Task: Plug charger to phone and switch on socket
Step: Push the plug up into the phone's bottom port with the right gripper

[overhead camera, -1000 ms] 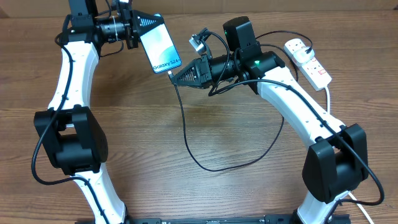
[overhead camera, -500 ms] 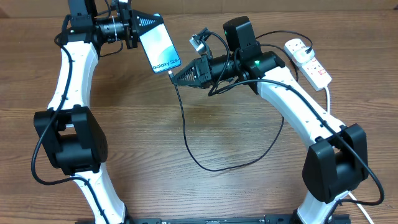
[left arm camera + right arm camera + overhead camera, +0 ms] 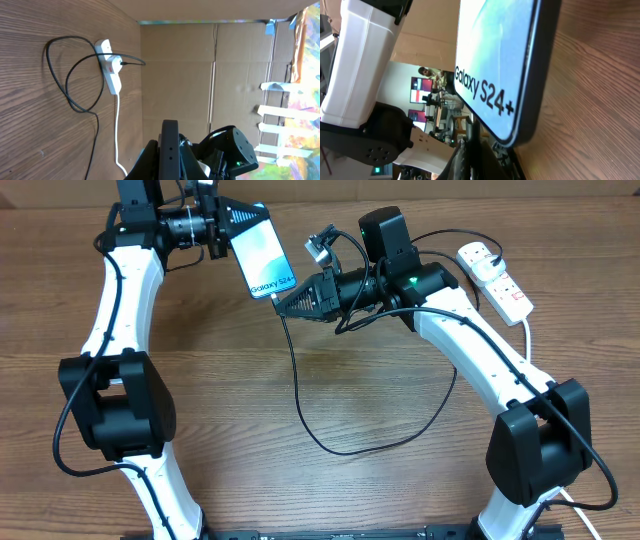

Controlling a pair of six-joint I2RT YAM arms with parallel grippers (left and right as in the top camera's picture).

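My left gripper is shut on the phone and holds it tilted above the table at the back, its lit screen reading "Galaxy S24+". In the left wrist view the phone shows edge-on between the fingers. My right gripper is shut on the charger's connector end. The black cable loops over the table to the socket. In the right wrist view the connector sits just under the phone's lower edge. Whether they touch I cannot tell.
The white socket lies at the table's far right with a plug in it and a thick white cord running off the edge. Cardboard walls stand behind the table. The cable loop lies on the wood.
My left arm has shifted the phone slightly to the right, closer to the right gripper. The right arm and the cable have stayed in place.
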